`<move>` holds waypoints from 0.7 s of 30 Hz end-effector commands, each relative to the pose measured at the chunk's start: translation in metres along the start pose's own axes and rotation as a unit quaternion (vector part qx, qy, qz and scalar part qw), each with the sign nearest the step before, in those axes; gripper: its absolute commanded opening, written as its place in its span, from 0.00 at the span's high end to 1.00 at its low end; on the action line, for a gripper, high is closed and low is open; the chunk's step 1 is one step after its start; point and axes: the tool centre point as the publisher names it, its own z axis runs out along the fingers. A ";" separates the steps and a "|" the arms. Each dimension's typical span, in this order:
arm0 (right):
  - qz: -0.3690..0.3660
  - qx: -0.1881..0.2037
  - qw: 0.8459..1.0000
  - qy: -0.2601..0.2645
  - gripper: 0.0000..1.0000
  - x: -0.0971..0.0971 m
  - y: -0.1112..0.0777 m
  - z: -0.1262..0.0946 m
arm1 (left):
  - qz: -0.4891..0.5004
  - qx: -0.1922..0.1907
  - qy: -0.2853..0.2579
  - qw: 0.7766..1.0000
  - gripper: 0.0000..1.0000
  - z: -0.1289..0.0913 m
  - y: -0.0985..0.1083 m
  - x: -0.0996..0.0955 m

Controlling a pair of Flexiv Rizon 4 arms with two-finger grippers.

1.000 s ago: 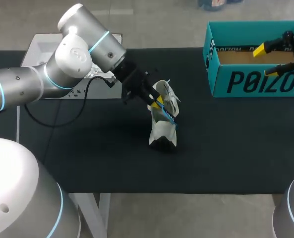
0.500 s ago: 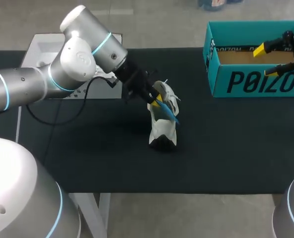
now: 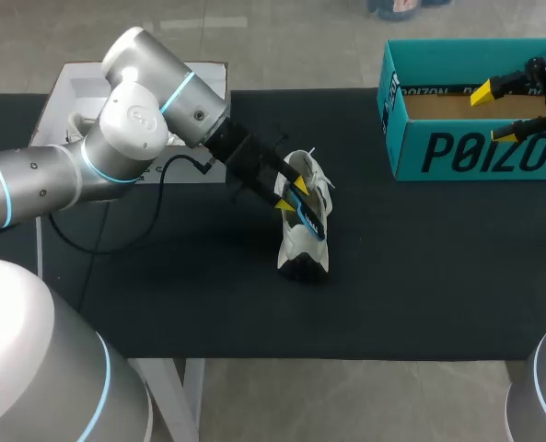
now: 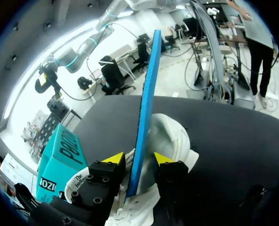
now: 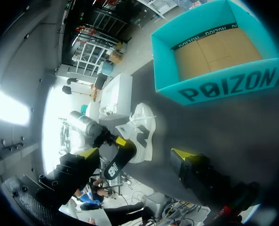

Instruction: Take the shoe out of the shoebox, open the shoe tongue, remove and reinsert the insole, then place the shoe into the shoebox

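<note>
— What changed for us?
— Shoebox point(image 3: 457, 152) unmoved, our right gripper point(image 3: 494, 114) spread empty over it. The shoe point(image 3: 302, 250) stands on the table point(image 3: 162, 295), well apart. Our left gripper point(image 4: 138, 158), parted around the blue insole point(image 4: 144, 103), has swung back, turning it at the shoe's mouth; insole step unfinished, we judge.
— Writing?
— Big letters on the box; we leave them unread.

Robotics lab: robot arms point(image 3: 134, 110) at black-covered table point(image 3: 438, 276).

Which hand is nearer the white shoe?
Left. The left hand is at the shoe, fingers parted around the blue insole above its opening; the right hand hangs open at the shoebox, well apart.
</note>
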 end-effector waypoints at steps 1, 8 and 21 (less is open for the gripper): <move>0.000 0.000 1.000 -0.002 0.00 0.000 0.000 0.000 | 0.003 -0.005 0.002 1.000 0.60 -0.001 -0.009 0.001; 0.000 0.000 1.000 -0.002 0.00 0.000 0.000 0.000 | 0.015 0.010 0.006 1.000 0.76 0.002 -0.025 0.000; 0.000 0.000 1.000 -0.002 0.00 0.000 0.000 0.000 | 0.031 0.094 -0.055 0.994 1.00 -0.005 -0.037 -0.001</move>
